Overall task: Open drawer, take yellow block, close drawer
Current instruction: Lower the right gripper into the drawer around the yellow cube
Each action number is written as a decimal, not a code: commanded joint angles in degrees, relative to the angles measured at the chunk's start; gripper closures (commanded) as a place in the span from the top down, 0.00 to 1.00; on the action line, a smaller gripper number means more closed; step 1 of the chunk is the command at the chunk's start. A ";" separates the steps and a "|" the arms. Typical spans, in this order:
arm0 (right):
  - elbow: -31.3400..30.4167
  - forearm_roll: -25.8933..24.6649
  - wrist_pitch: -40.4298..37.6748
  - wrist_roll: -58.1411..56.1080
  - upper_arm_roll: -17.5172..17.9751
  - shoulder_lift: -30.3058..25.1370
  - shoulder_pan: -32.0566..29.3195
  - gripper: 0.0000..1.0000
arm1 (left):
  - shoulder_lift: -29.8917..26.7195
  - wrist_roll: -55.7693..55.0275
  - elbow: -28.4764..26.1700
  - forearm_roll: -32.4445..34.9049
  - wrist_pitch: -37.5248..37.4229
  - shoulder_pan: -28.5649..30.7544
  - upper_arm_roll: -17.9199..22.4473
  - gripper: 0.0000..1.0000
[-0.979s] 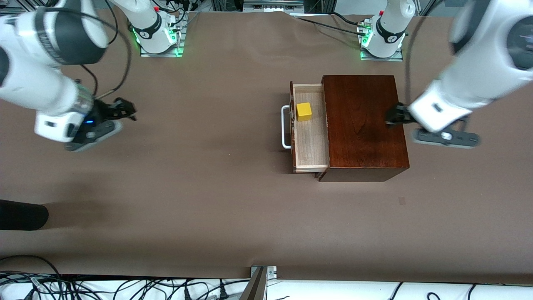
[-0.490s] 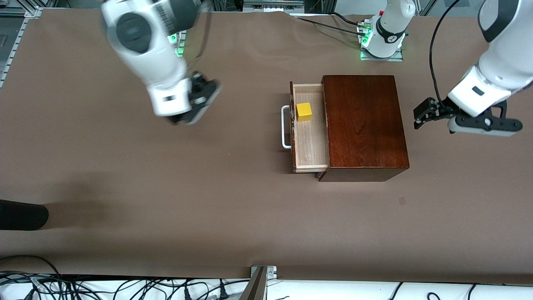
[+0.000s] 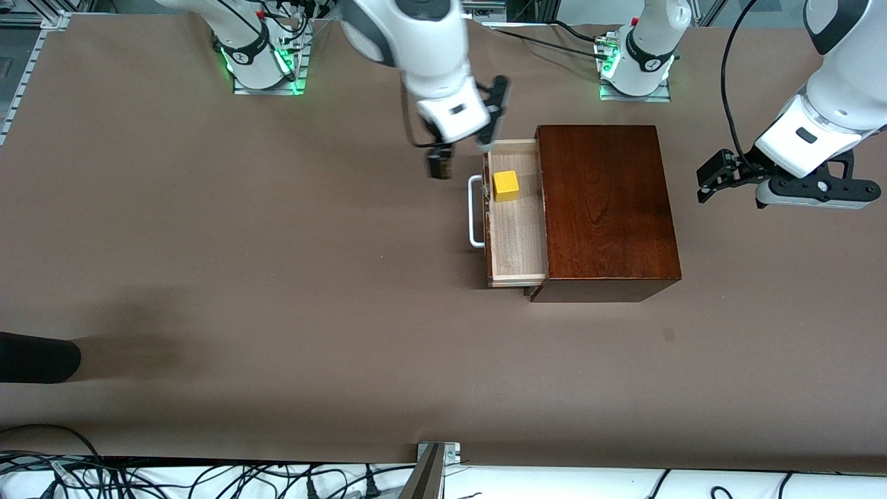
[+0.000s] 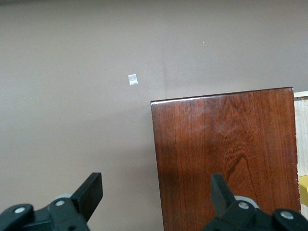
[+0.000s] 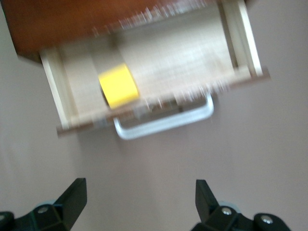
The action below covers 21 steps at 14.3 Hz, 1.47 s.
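Note:
The dark reddish-brown wooden box point(image 3: 606, 208) stands on the table, and its drawer point(image 3: 516, 229) is pulled out toward the right arm's end. The drawer shows a pale interior and a white bar handle point(image 3: 475, 211). The yellow block point(image 3: 506, 185) lies in the drawer, at the part farther from the front camera. My right gripper point(image 3: 461, 154) is open and empty, in the air beside the handle's upper end. In the right wrist view it point(image 5: 139, 195) looks at the block point(image 5: 118, 85) and the handle point(image 5: 166, 122). My left gripper point(image 3: 710, 181) is open and empty beside the box's closed end. In the left wrist view it point(image 4: 155, 192) straddles the box's edge point(image 4: 221, 154).
A black object point(image 3: 34, 357) lies at the table's edge at the right arm's end, near the front camera. A small tape mark point(image 3: 669, 334) is on the brown cloth nearer the camera than the box; it also shows in the left wrist view point(image 4: 132, 80). Cables run along the front edge.
My right arm has swung from the right arm's end of the table across to the drawer's handle. My left gripper has drawn away from the box's closed end. Drawer and block are unmoved.

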 commanded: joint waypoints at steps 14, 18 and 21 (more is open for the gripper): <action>18.07 -8.54 1.85 -2.57 -0.91 21.25 7.98 1.00 | 0.03 0.74 1.69 -3.87 -3.46 2.00 -0.92 1.00; 18.16 -8.45 -1.75 -2.66 -0.82 20.90 7.98 1.00 | 0.12 0.66 1.78 -3.61 -3.46 1.91 -0.92 1.00; 18.16 -8.36 -2.20 -2.49 -0.82 21.16 7.98 1.00 | 0.12 0.83 1.78 -3.17 -3.29 1.82 -1.00 1.00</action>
